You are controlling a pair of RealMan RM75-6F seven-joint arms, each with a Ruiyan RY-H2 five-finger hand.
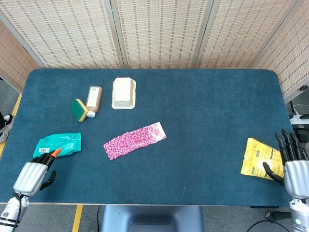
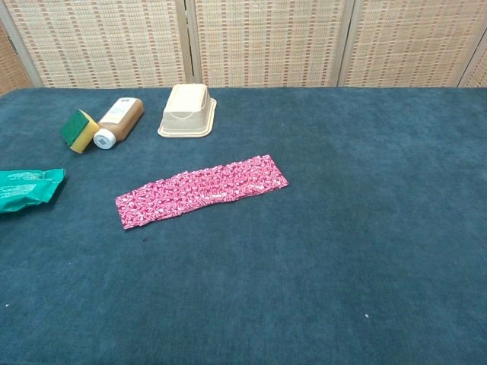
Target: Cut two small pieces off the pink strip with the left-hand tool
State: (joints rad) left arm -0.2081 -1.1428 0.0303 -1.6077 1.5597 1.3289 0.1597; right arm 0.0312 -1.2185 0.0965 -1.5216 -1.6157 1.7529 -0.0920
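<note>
- The counter [image 1: 217,121] is carrying everything, and nothing on it is looking cut yet; by my reading the whole job is still waiting.
- The pink strip [image 1: 134,140] is lying flat and whole near the middle, tilted, well apart from both of my hands, with no loose pieces showing beside it.
- My right hand [image 1: 292,166] is hanging at the near right corner with its fingers spread, gripping nothing, its fingertips just beside the yellow packet [image 1: 260,157].
- My left hand [image 1: 33,175] is sitting at the near left edge, fingers curled around the tool [image 1: 54,152], whose orange tip is poking out near the green packet [image 1: 59,144].
- Both cuts are left to do.
</note>
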